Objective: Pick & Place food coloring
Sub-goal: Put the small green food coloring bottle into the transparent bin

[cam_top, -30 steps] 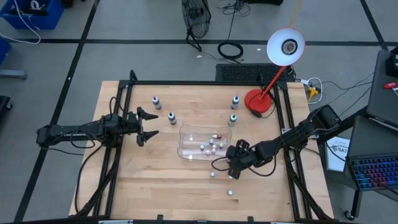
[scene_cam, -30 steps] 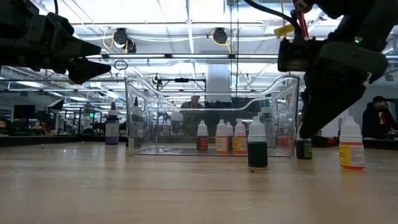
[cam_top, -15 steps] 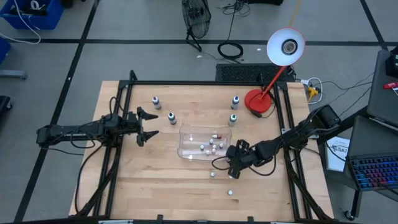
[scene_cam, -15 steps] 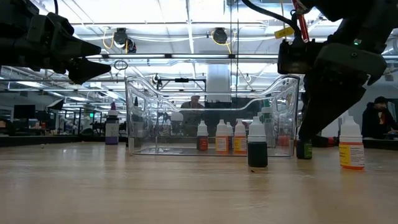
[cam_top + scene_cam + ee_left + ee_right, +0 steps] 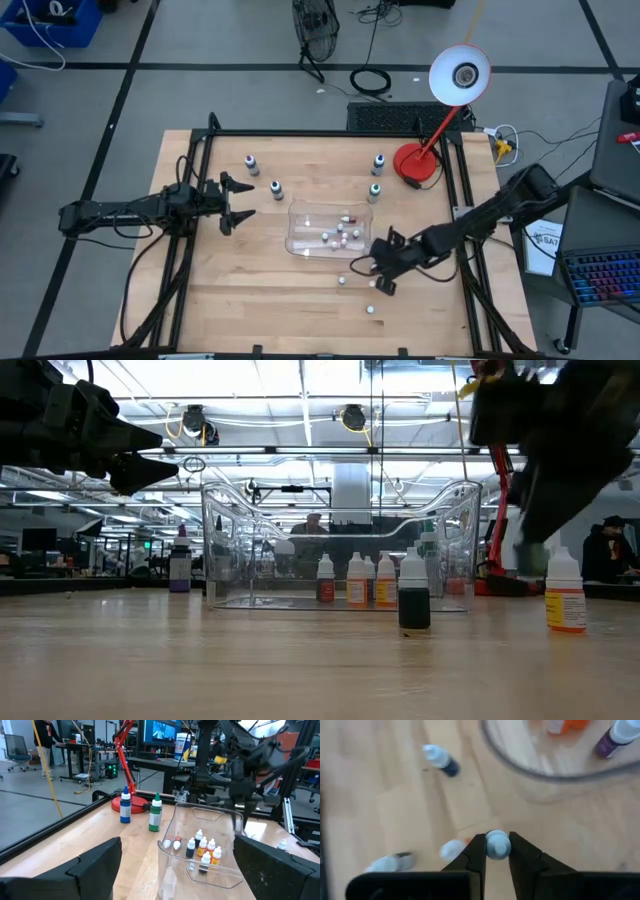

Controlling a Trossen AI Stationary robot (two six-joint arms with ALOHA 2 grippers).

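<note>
The right gripper (image 5: 380, 284) hung over the desk (image 5: 230, 300) toward its front right, just in front of the clear tray (image 5: 297, 243), and its fingers (image 5: 476, 854) were closed on a small white-capped food coloring bottle (image 5: 497, 843), gripped at the cap. In the low view this held bottle (image 5: 534, 558) showed lifted clear of the wood, close beside an orange-labelled bottle (image 5: 565, 592) standing upright near the right edge. Another dark-bodied bottle (image 5: 413, 596) stood upright in front of the tray, whose wall (image 5: 230, 540) enclosed several more small bottles (image 5: 201, 851). Two taller bottles, one blue (image 5: 125, 808) and one green (image 5: 155, 812), stood nearer the far right corner by the red lamp base (image 5: 415, 165). The left gripper (image 5: 236, 203) waited above the left side of the desk with its fingers spread wide and holding nothing.
</note>
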